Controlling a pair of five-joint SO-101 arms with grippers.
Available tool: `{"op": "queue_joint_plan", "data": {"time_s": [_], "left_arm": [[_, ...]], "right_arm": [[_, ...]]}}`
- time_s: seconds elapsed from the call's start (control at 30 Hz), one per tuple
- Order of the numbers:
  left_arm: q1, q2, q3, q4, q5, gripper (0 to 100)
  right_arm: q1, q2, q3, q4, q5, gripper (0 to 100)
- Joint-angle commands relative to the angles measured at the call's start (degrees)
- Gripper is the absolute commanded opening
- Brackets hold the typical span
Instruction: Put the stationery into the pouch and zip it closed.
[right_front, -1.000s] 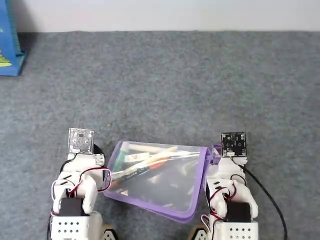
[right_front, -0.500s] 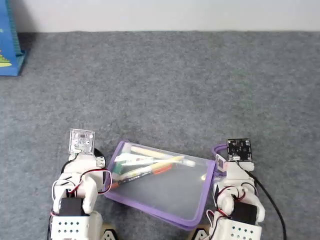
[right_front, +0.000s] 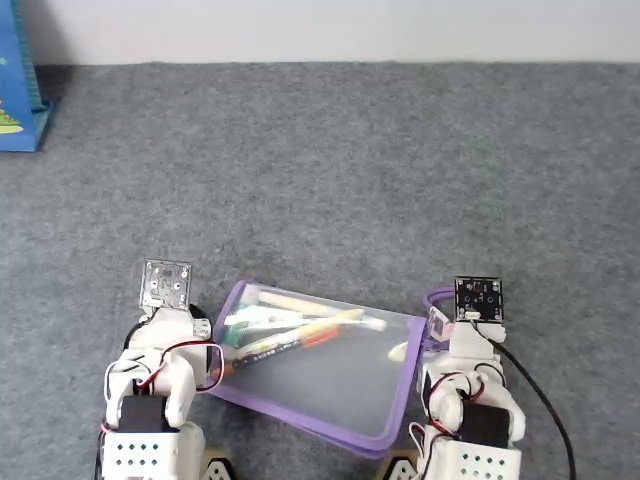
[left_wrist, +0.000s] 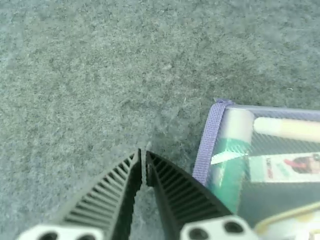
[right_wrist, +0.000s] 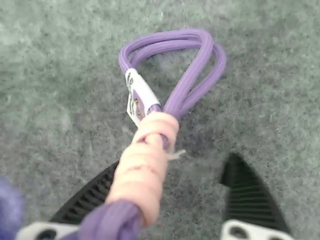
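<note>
Grey felt-like table covering (right_front: 330, 150) runs back to a white wall (right_front: 330, 30), with a blue box (right_front: 15, 80) at its far edge, well apart from both arms. From the high view, a clear plastic pouch with purple fabric trim (right_front: 340, 385) lies flat between the two arms. The stationery, a handful of pens and markers (right_front: 300, 335), is inside it, bunched at the end nearer the left arm.

The left wrist view adds what the high one hides. The left gripper (left_wrist: 142, 160) has its ribbed fingers pressed together with nothing between them, tips low over the felt. A purple-edged corner of the pouch sits just beside one finger. Through the plastic shows a white-capped green tube (left_wrist: 230, 160) beside a separate white block (left_wrist: 285, 167) that has a small dark red picture; its print is too fine to read.

The right wrist view shows the right gripper (right_wrist: 177, 167) with its fingers spread wide, gripping nothing. A pink wrapped pull (right_wrist: 145, 160) lies across one finger. Just past the tips, a purple cord loop (right_wrist: 195, 55) rests on the felt with a small white tag (right_wrist: 140, 95), whose purple print is illegible. The zip seems drawn to that end, though its teeth are not clear.
</note>
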Motion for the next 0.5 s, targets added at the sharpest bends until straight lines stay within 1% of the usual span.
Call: {"op": "queue_joint_plan", "data": {"time_s": [0.0, 0.03, 0.13, 0.2, 0.47], "left_arm": [[0.09, -0.62, -0.31, 0.18, -0.26, 1], [0.09, -0.62, -0.31, 0.18, -0.26, 1], [0.09, -0.62, -0.31, 0.18, -0.26, 1], [0.09, -0.62, -0.31, 0.18, -0.26, 1], [0.09, -0.62, -0.31, 0.09, -0.26, 1]], "right_arm": [[-0.75, -1.01, 1.05, 0.57, -0.53, 2.4], [-0.75, -1.01, 1.05, 0.57, -0.53, 0.0], [-0.66, -1.01, 1.05, 0.57, -0.53, 6.8], [-0.66, -1.01, 1.05, 0.57, -0.62, 8.8], [-0.66, -1.01, 1.05, 0.57, -0.88, 9.1]]}}
